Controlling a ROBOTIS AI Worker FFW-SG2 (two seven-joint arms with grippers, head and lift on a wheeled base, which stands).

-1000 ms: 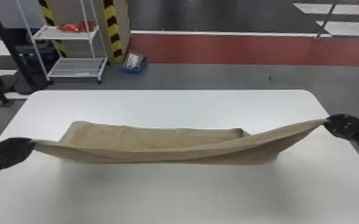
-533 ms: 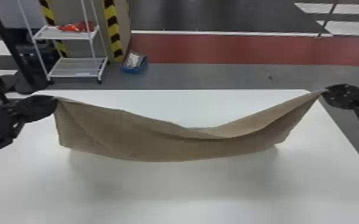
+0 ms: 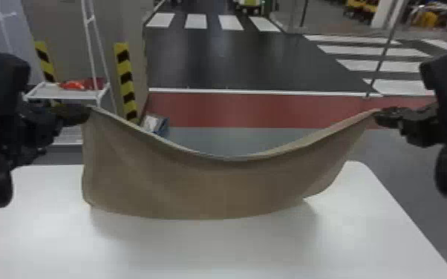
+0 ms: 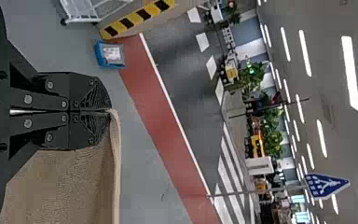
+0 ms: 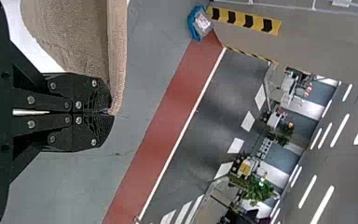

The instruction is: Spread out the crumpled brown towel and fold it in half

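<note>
In the head view, my left gripper (image 3: 87,113) and my right gripper (image 3: 378,115) hold the brown towel (image 3: 211,185) by its two upper corners. The towel hangs between them above the table, its top edge sagging in the middle and its lower right side curving inward. In the left wrist view, my left gripper (image 4: 109,110) is shut on a corner of the towel (image 4: 74,186). The right wrist view has my right gripper (image 5: 109,112) shut on the opposite corner of the towel (image 5: 74,37).
Below the towel lies the white table (image 3: 204,252), its far edge partly behind the cloth. On the floor beyond stand a white shelf rack (image 3: 67,95) at the left and a small blue bin (image 3: 156,124).
Both grippers have risen with the towel's corners in them, lifting the cloth from the table until it hangs down. The head view has tilted up and now takes in more of the floor beyond.
</note>
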